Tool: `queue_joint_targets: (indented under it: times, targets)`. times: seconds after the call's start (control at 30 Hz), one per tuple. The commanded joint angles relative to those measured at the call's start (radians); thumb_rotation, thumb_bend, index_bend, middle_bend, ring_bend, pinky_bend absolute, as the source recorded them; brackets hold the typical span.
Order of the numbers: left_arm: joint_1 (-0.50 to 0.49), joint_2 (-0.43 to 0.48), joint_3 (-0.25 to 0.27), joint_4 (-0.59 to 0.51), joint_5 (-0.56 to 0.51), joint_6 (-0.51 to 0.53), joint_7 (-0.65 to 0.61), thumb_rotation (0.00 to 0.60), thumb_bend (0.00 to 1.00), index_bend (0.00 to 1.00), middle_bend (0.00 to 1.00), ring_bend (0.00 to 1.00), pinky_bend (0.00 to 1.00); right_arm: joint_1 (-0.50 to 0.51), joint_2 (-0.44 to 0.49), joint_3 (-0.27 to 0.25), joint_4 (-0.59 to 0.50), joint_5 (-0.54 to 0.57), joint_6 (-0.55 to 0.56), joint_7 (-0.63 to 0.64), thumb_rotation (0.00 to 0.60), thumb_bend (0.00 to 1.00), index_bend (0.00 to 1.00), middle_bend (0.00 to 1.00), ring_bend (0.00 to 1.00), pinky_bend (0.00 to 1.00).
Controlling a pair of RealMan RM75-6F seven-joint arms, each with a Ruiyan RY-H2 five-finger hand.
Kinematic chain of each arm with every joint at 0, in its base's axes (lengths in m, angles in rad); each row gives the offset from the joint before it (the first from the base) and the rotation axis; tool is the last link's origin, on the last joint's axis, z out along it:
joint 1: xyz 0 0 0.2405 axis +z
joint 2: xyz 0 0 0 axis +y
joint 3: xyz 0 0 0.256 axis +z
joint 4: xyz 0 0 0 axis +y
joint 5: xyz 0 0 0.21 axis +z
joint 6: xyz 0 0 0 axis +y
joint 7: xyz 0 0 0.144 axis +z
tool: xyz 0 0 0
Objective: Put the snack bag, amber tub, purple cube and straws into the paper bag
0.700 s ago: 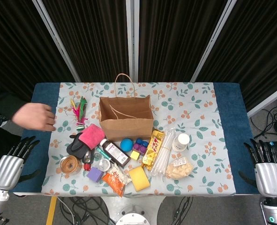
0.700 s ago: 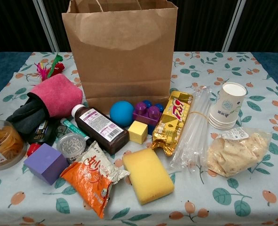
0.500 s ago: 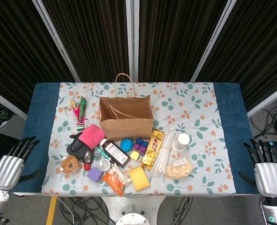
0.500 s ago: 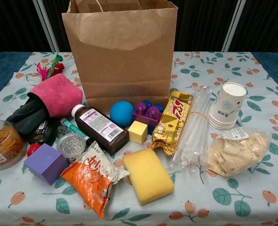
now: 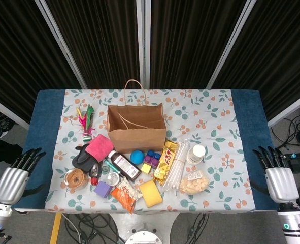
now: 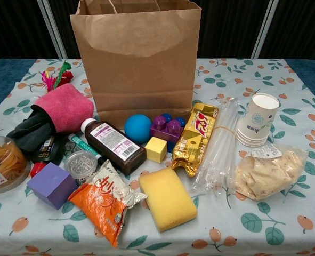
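Many things are still to be packed into the paper bag [image 6: 138, 58], and none is held. The orange snack bag [image 6: 105, 205] looks light and crinkly, so it is best pinched at its edge. The amber tub [image 6: 2, 162] seems rigid and is better gripped around its wall. The purple cube [image 6: 51, 184] looks firm; the straws [image 6: 218, 146] are thin, slippery, easily bent. The left hand [image 5: 12, 178] and right hand [image 5: 277, 178] are seen empty, fingers spread, well apart from everything.
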Motion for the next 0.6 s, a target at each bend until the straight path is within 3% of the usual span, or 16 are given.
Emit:
queue_joint_targets:
  times: [0.03,0.17,0.3,0.6]
  targets:
    - [-0.004,-0.009,0.001,0.01,-0.003,-0.009,-0.007,0.6,0.1,0.17,0.19,0.13,0.21,0.121,0.041,0.055,-0.095,0.105,-0.193,0.005,0.6,0.01,0.14,0.13,0.02,0.03]
    - [-0.007,-0.013,0.004,0.019,0.002,-0.011,-0.01,0.6,0.09,0.17,0.19,0.13,0.21,0.221,0.019,0.096,-0.137,0.205,-0.34,-0.026,0.6,0.02,0.14,0.16,0.05,0.08]
    - [-0.009,-0.01,0.005,0.025,-0.003,-0.017,-0.021,0.6,0.09,0.17,0.19,0.13,0.21,0.313,-0.07,0.132,-0.106,0.324,-0.434,-0.096,0.6,0.04,0.16,0.17,0.06,0.11]
    - [-0.015,-0.008,0.008,0.037,-0.015,-0.036,-0.039,0.6,0.1,0.17,0.19,0.13,0.21,0.414,-0.216,0.137,-0.03,0.484,-0.487,-0.202,0.6,0.06,0.17,0.17,0.06,0.15]
